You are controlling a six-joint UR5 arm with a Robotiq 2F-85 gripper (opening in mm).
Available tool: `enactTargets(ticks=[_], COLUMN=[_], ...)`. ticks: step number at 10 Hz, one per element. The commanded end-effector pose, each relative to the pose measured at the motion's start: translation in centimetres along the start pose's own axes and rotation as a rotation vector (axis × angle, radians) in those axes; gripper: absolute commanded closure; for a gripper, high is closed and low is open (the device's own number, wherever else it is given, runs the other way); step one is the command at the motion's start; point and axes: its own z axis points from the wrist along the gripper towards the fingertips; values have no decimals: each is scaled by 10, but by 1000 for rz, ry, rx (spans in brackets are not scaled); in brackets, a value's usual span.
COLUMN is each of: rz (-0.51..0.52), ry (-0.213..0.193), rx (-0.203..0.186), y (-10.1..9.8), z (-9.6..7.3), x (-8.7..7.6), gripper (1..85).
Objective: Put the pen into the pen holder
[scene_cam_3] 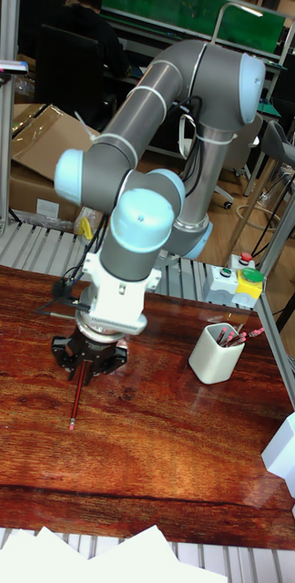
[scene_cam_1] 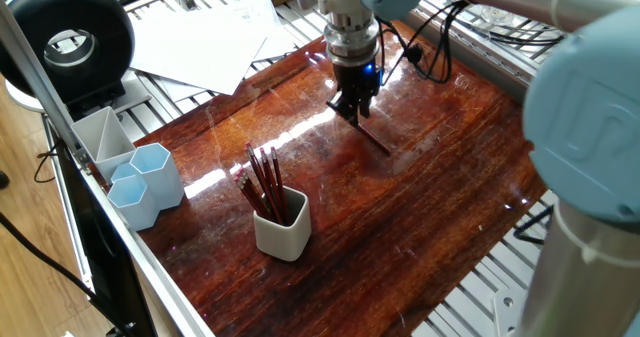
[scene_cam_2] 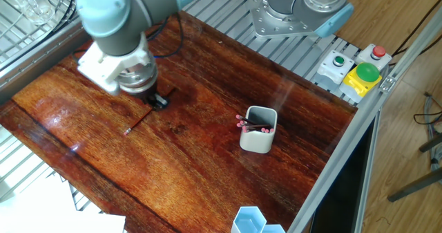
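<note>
One pen [scene_cam_1: 374, 139], thin and dark red, lies flat on the table [scene_cam_1: 440, 207]; the gripper [scene_cam_1: 353, 112] is down over its far end, well apart from the holder [scene_cam_1: 281, 227]. From the other side, the pen [scene_cam_2: 139, 120] slants out from under the gripper [scene_cam_2: 157, 102]. Tall view: fingers straddle the pen [scene_cam_3: 76, 398]; whether they pinch it, I cannot tell.

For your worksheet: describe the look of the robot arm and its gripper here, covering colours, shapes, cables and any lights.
The arm is made of silvery grey tubes joined by rounded pale blue caps. A white block and a ribbed metal ring sit at the wrist. The gripper is small and black, with a blue light glowing above it. Black cables loop beside the wrist.
</note>
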Motion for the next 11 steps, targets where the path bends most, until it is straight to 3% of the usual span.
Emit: enactTargets(ticks=[1,5,11], rz=[14,43,51], ry=[40,95,99], rx=[-29,-47,-66], y=[0,7,9], z=[3,9,21], x=[-1,3,-4], gripper=[527,547,573])
